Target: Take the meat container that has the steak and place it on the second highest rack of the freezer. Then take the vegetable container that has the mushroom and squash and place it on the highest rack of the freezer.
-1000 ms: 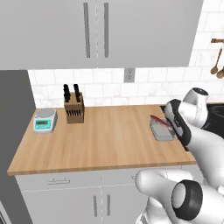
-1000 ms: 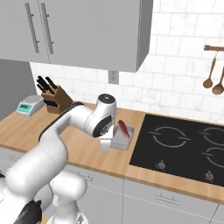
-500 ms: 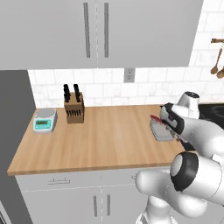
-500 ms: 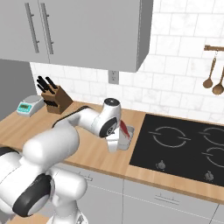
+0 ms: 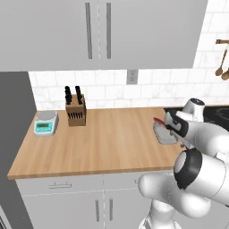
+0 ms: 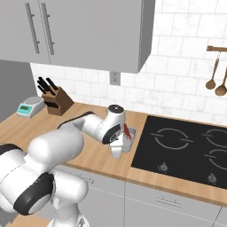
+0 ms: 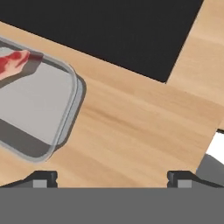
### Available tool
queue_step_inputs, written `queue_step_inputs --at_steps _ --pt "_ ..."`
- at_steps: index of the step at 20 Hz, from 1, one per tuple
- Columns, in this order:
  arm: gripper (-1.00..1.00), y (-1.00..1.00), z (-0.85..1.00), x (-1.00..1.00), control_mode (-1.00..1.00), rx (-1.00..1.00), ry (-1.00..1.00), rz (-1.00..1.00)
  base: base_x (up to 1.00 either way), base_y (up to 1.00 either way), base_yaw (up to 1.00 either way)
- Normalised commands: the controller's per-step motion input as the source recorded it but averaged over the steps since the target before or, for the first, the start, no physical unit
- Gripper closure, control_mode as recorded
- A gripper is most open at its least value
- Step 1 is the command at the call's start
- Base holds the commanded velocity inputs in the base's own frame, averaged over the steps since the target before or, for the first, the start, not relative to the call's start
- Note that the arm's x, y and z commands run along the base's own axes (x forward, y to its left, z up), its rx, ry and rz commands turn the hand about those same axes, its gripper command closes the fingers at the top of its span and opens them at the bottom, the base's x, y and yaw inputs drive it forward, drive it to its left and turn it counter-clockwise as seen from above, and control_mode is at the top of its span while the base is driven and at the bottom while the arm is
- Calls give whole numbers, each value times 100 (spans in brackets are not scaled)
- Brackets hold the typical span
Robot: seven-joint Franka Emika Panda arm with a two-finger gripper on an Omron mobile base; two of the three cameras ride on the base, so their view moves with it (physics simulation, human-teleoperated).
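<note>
Gripper (image 7: 112,177) jaws spread wide, nothing between them; it hangs over bare wood of the counter (image 5: 112,138), just off the meat container (image 7: 33,116). Container sits flat at counter's right end, near the edge by the black cooktop (image 6: 186,148). Steak (image 7: 13,61) lies in the container's far part. Knife block (image 5: 74,112) and scale (image 5: 46,123) stand at counter's left rear, well apart from container.

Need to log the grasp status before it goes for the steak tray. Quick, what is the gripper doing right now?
Gripper: open, holding nothing; its tips hang over bare counter beside the steak tray.
</note>
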Motion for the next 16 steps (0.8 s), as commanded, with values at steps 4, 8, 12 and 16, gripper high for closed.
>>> queue_step_inputs --at_steps 4,8,12,16 --pt "-100 0 -11 53 -100 0 0 0 0 0 0" --pt "-100 -2 -22 16 -100 0 1 0 0 0 0" --pt "-100 0 -38 15 -100 0 5 0 0 0 0" --pt "-100 0 -31 6 -100 0 3 0 0 0 0"
